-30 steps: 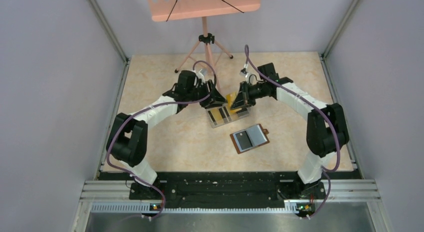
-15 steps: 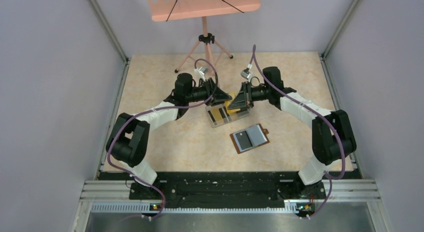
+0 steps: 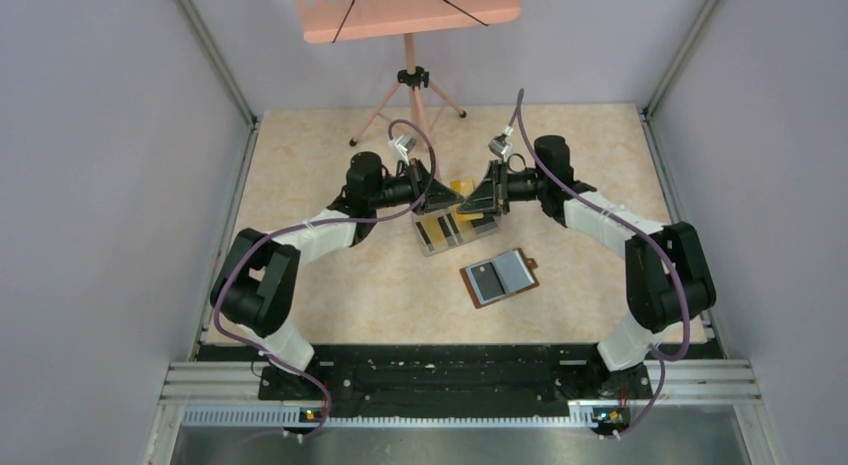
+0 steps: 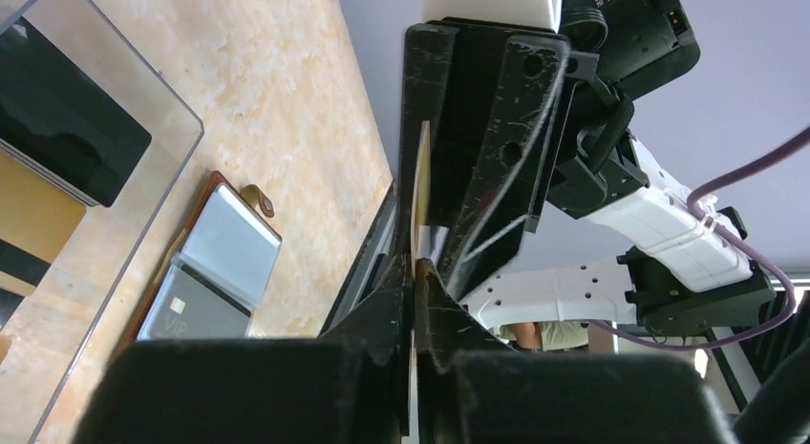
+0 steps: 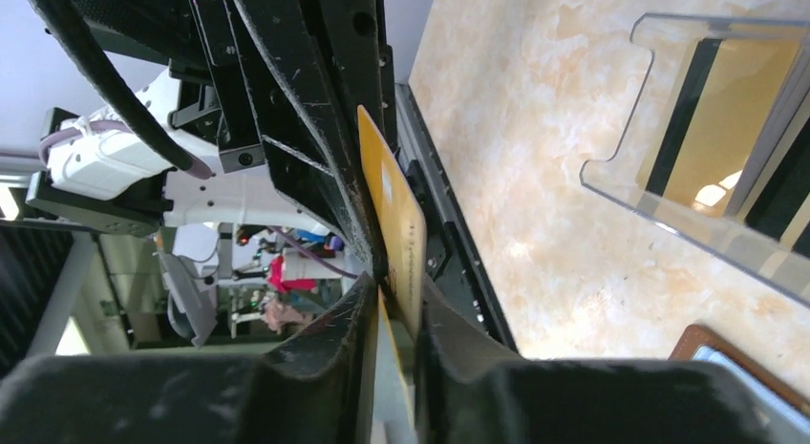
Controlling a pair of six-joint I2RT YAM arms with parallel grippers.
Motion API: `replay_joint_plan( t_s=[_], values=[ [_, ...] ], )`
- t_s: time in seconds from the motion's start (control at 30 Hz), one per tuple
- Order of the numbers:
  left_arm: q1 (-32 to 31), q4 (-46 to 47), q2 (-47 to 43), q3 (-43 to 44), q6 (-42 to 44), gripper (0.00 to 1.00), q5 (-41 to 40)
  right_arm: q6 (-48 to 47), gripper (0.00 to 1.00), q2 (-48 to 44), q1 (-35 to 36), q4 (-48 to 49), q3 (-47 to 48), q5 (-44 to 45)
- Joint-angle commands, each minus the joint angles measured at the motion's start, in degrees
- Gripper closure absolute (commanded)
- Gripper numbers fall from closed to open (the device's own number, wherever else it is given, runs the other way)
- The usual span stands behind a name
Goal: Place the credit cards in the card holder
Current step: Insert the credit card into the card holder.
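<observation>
A tan-yellow credit card (image 3: 458, 188) hangs edge-on in the air between both grippers, above the clear box. My left gripper (image 3: 449, 197) is shut on one end of it; the left wrist view shows its fingertips (image 4: 413, 267) pinching the thin card edge (image 4: 420, 191). My right gripper (image 3: 473, 197) faces it, and its jaws (image 5: 394, 286) stand slightly apart around the same card (image 5: 396, 210), with a gap on one side. The brown card holder (image 3: 500, 277) lies open nearer the arms, holding a black card.
The clear plastic box (image 3: 445, 231) under the grippers holds more tan and black cards. A pink board on a tripod (image 3: 408, 85) stands at the far edge. Grey walls enclose the table on three sides.
Both grippers rose a little and drew together over the box. The left jaws closed on the yellow card, and the right jaws eased apart around it.
</observation>
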Motion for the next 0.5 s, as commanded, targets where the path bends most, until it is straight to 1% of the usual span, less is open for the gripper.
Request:
replay_joint_plan(
  t_s=[0.0,0.07,0.1,0.17,0.2,0.3,0.37,0.47],
  values=[
    [-0.32,1.84,-3.31,-0.18,-0.04,1.00,-0.40,-1.57,0.70,-4.26,-1.34,0.79,0.11,2.02],
    [-0.31,-2.57,-4.00,0.01,1.97,1.00,-1.87,-5.01,0.54,-5.55,-2.56,-4.27,0.22,4.44],
    [-0.26,-5.93,-4.50,0.26,3.55,1.00,-2.85,-7.59,0.48,-6.27,-3.37,-7.99,0.14,6.07],
    [-0.53,-12.18,-5.49,0.53,6.60,1.00,-5.08,-13.09,0.39,-7.62,-5.27,-17.01,0.31,10.33],
    [-0.72,-16.02,-5.91,0.81,8.35,1.00,-6.21,-16.16,0.36,-8.17,-6.22,-21.56,0.30,12.46],
    [-2.13,-22.62,-6.32,1.13,11.70,1.00,-8.74,-24.11,0.31,-9.91,-8.47,-33.63,-0.10,22.43],
    [-3.96,-23.75,-5.94,0.51,12.23,1.00,-9.51,-26.85,0.30,-10.99,-9.67,-37.95,-1.63,29.87],
    [-7.34,-22.75,-5.06,-1.06,11.08,1.00,-10.55,-27.79,0.30,-11.89,-10.62,-39.75,-5.85,36.40]
  ],
)
